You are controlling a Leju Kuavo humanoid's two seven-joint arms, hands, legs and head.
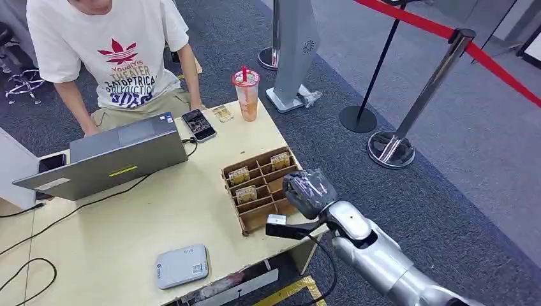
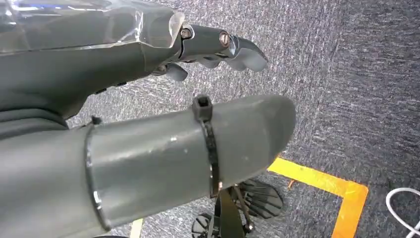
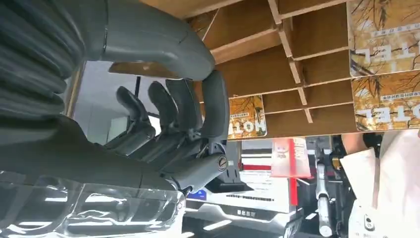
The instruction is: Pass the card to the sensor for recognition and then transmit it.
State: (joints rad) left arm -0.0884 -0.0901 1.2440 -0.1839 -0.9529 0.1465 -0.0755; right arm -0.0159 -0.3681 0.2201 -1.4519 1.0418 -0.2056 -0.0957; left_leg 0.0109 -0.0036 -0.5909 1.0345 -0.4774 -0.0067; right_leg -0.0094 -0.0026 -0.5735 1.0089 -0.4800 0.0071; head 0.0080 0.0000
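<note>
A brown cardboard divider box (image 1: 255,217) stands on the table's right side, with yellow hotel cards upright in its compartments (image 1: 239,175) (image 1: 280,159). My right hand (image 1: 309,191) hovers at the box's near right corner. In the right wrist view the right hand (image 3: 183,114) has its fingers curled in and holds nothing, with one card (image 3: 246,116) just past the fingertips and two more cards (image 3: 384,34) in farther slots. The grey-white sensor (image 1: 182,264) lies flat near the table's front edge. My left hand (image 2: 148,64) hangs over the carpet, fingers extended and empty.
A person (image 1: 121,57) leans over a grey laptop (image 1: 121,156) at the table's far left. A phone (image 1: 199,124), a loose card (image 1: 222,113) and a drink cup (image 1: 246,94) stand at the far edge. Cables trail at left. Stanchions (image 1: 392,146) stand on the right.
</note>
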